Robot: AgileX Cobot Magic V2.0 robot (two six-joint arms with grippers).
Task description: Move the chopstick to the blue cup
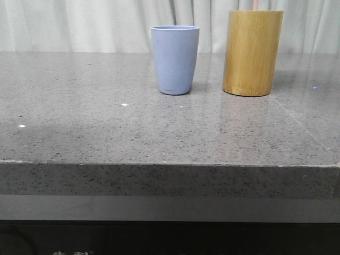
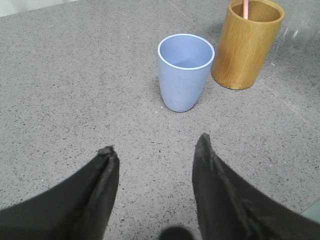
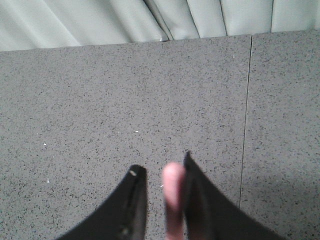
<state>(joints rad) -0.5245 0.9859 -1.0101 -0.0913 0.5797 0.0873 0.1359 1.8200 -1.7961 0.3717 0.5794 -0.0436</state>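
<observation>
Between the right end effector's (image 3: pixel 161 172) fingers stands the chopstick (image 3: pixel 173 187).

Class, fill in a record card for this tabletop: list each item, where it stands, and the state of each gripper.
Bamboo holder: upright on the table
Blue cup: upright, empty, left of the holder in the front view, not touching it
Chopstick: standing in the holder
Left gripper: open, holding nothing
Right gripper: blurred pink thing against one finger; grip unclear
</observation>
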